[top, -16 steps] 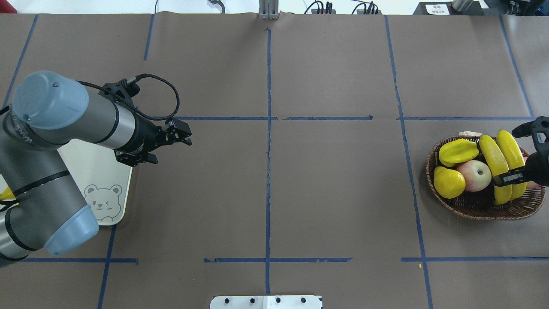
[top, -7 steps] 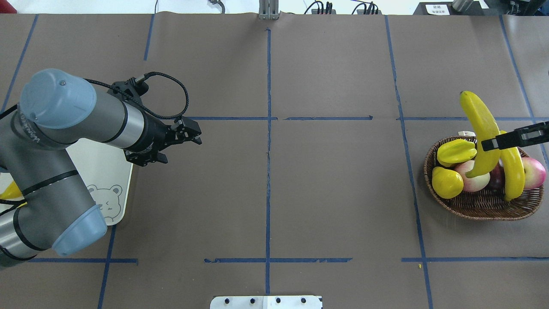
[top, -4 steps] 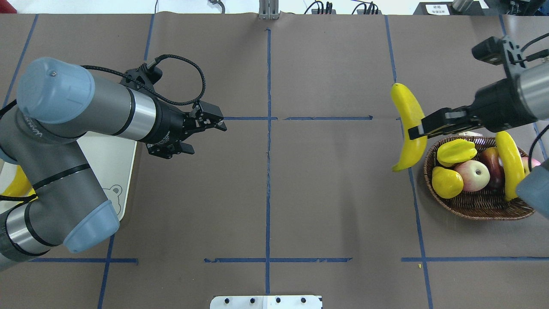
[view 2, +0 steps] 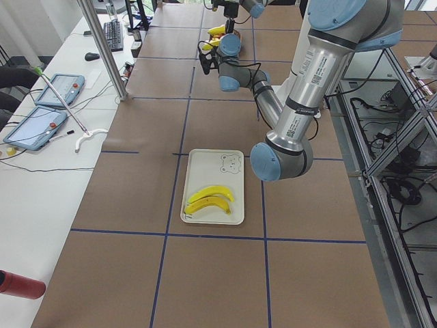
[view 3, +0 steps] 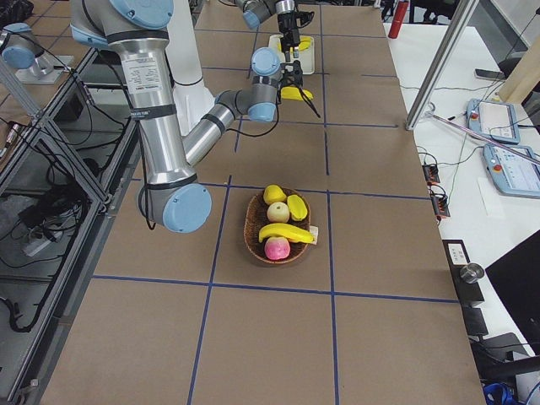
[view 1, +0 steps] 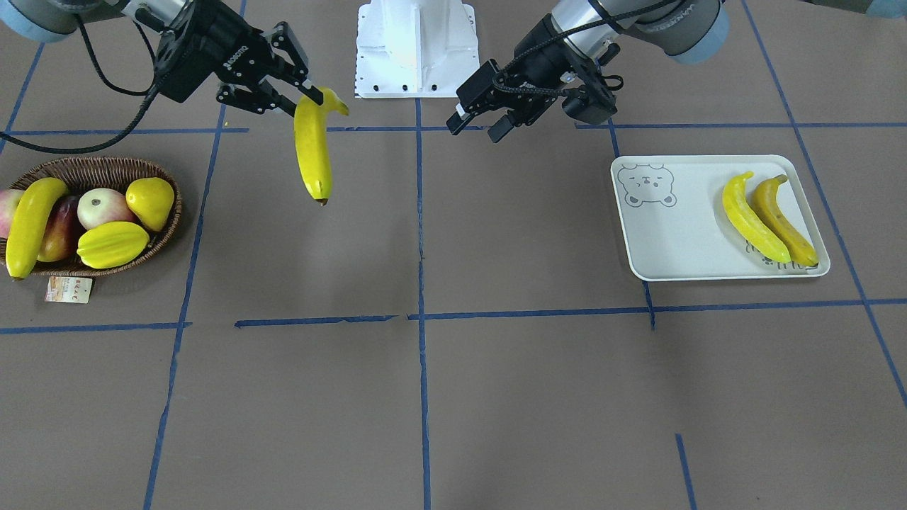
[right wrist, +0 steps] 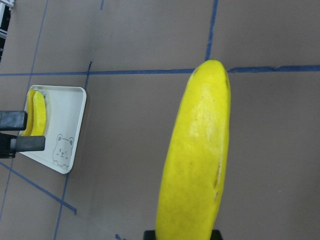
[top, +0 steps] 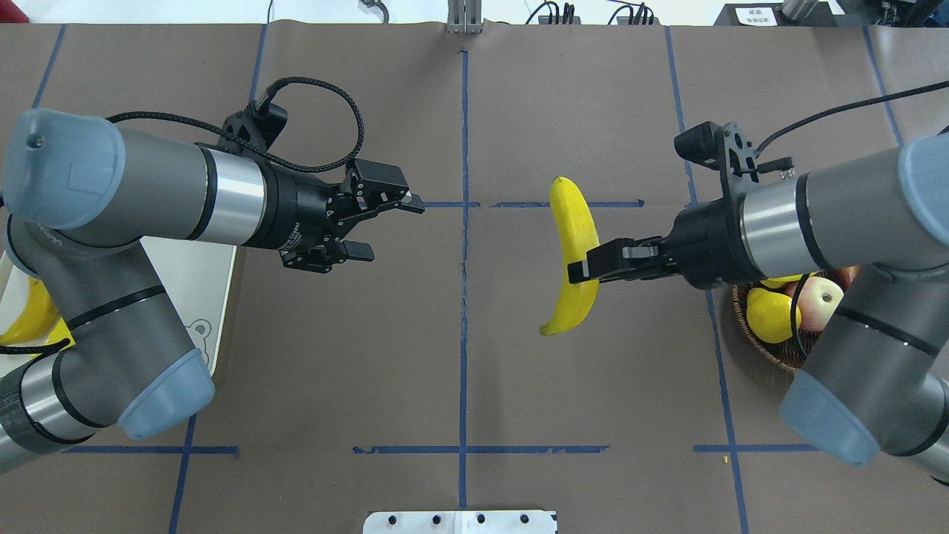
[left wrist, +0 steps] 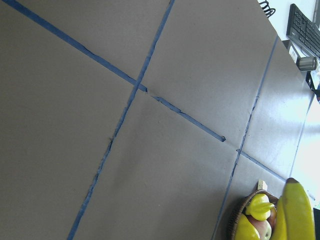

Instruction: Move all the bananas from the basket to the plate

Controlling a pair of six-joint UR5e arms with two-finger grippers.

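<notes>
My right gripper (top: 582, 271) is shut on a yellow banana (top: 574, 256) and holds it in the air over the middle of the table, right of the centre line. The banana also shows in the front view (view 1: 312, 152), hanging down. My left gripper (top: 397, 231) is open and empty, left of the centre line, facing the banana with a gap between them. The plate (view 1: 673, 241) holds two bananas (view 1: 751, 216) side by side. The wicker basket (view 1: 99, 164) holds one more banana (view 1: 28, 223). In the overhead view my right arm hides most of the basket.
The basket also holds a starfruit (view 1: 113, 243), a yellow pear (view 1: 150, 202) and apples (view 1: 99, 205); a paper tag (view 1: 69, 289) lies beside it. The white robot base (view 1: 414, 49) stands at the table's near-robot edge. Blue tape lines grid the brown table.
My right gripper lifted one banana out of the basket and carried it left to the table's middle. My left gripper moved right from the plate toward the middle, staying open.
</notes>
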